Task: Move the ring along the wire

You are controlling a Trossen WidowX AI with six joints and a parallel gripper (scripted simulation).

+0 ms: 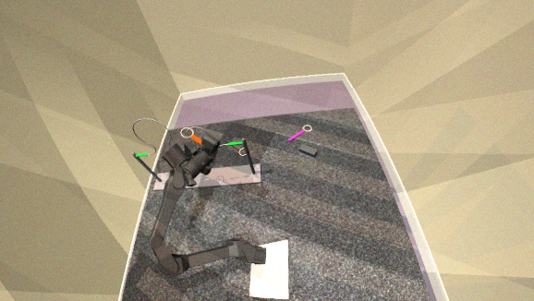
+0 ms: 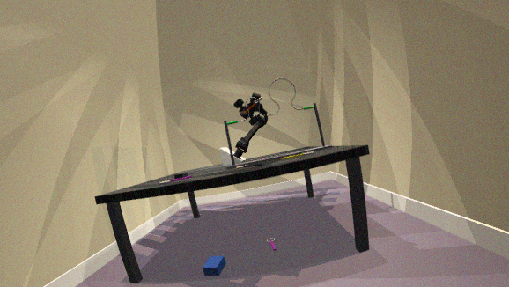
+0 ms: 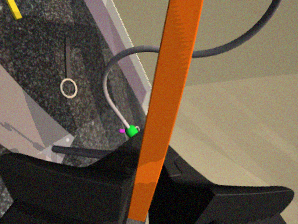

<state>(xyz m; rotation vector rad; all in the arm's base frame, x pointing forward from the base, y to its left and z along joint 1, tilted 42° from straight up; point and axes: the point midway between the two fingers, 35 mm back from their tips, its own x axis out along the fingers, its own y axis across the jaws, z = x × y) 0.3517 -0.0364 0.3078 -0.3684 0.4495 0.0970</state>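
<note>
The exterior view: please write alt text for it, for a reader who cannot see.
A dark robot gripper grips an orange handle between two black posts joined by a curving thin wire with green ends, on a black table. A blue box lies on the floor below.

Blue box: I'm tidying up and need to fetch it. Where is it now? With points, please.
In the exterior view, the blue box [image 2: 214,266] is on the floor, left of the magenta-handled ring [image 2: 273,245] and right of the nearest left table leg [image 2: 124,242].

The top camera looks steeply down over the desk [image 1: 296,198] [image 2: 247,172]; the exterior faces its long edge from farther off; both share the posts [image 1: 248,157] [image 2: 319,125].
</note>
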